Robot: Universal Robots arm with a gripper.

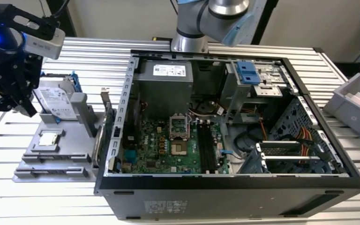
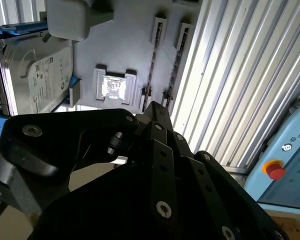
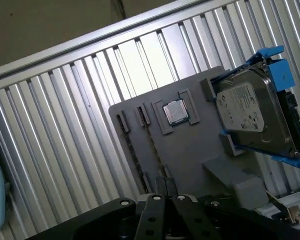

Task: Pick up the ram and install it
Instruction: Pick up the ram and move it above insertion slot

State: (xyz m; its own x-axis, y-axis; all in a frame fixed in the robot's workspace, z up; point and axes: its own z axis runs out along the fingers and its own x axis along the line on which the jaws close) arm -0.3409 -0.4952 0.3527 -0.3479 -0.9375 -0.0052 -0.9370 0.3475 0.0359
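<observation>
The ram (image 3: 137,152) shows as a thin dark strip standing on edge in a long slot of the grey fixture tray (image 3: 190,145); in the second wrist view the ram (image 2: 152,64) runs between two slot ends. My black gripper (image 1: 25,110) hangs above the tray (image 1: 73,154) at the exterior view's left. In both wrist views the gripper (image 3: 163,182) (image 2: 152,106) has its fingers drawn together over the near end of the slots, with nothing seen between them. The open computer case (image 1: 127,117) with its green motherboard (image 1: 161,150) stands to the exterior view's right of the tray.
A silver hard drive (image 1: 55,101) in blue brackets stands at the tray's back. A square silver CPU (image 1: 48,139) sits mid-tray. A grey bin (image 1: 355,105) holding an orange item is at the exterior view's right. The arm's base (image 1: 192,33) rises behind the case.
</observation>
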